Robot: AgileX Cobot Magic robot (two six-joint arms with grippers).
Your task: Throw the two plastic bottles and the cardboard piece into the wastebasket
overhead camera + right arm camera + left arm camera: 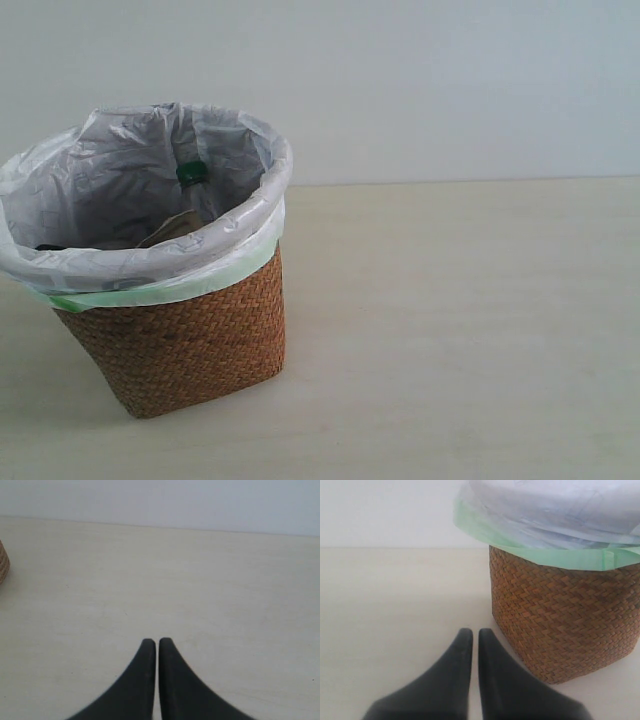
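Observation:
The brown wicker wastebasket (190, 345) with its white, green-edged bag stands at the left of the exterior view. Inside it a green-capped bottle (192, 174) leans against the liner, with the grey-brown cardboard piece (172, 229) lying below it. A dark cap (48, 247) peeks over the near rim; the bottle under it is hidden. Neither arm shows in the exterior view. My left gripper (471, 632) is shut and empty, raised over the table, back from the wastebasket (560, 620). Over bare table, my right gripper (151, 642) is shut and empty, the wastebasket's edge (3, 565) far off to its side.
The pale wooden tabletop (460, 330) stretches to the right of the basket, with a plain white wall (420, 80) behind it.

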